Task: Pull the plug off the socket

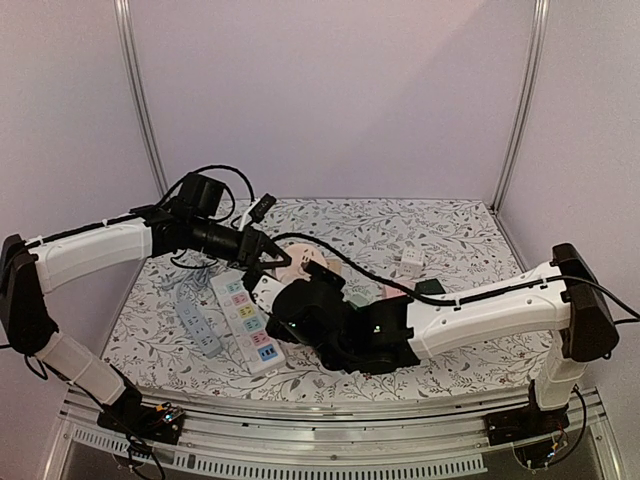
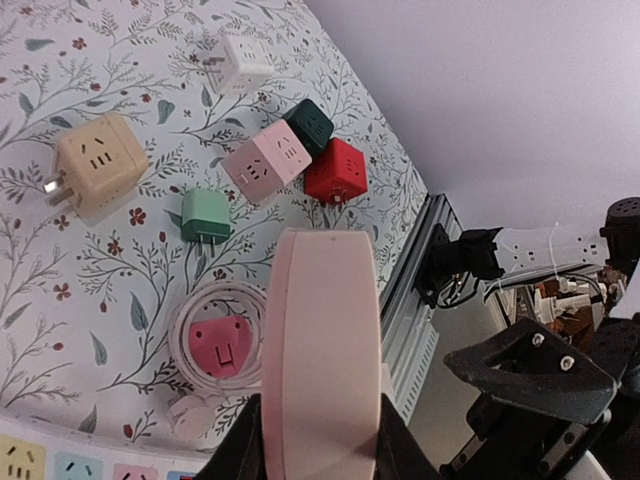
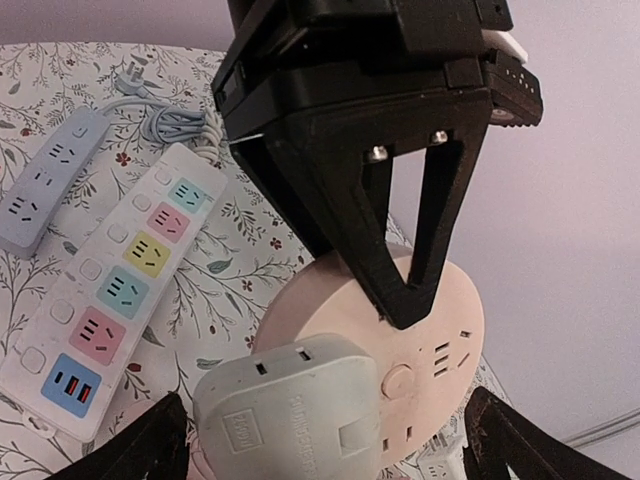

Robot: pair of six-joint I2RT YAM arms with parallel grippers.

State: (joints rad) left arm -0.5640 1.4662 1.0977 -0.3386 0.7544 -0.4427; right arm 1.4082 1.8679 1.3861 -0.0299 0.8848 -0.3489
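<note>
A round pale-pink socket (image 3: 440,320) is held on edge above the table, and my left gripper (image 2: 320,455) is shut on its rim (image 2: 320,340). Its black fingers (image 3: 400,230) cross the socket's face in the right wrist view. A grey-green plug (image 3: 290,410) sits against that face, low on the disc. My right gripper (image 3: 325,452) is open, with one fingertip on each side of the plug and a gap between each and the plug. In the top view both grippers meet at the socket (image 1: 300,262), the left gripper (image 1: 262,248) from the left and the right gripper (image 1: 292,300) from below.
A white power strip with coloured outlets (image 1: 247,322) and a grey-blue strip (image 1: 197,322) lie left of the socket. Loose adapters lie on the flowered cloth: beige (image 2: 98,160), pink (image 2: 268,160), red (image 2: 335,172), dark green (image 2: 310,122), white (image 2: 243,62), a green plug (image 2: 205,215), and a coiled white cable (image 2: 200,310).
</note>
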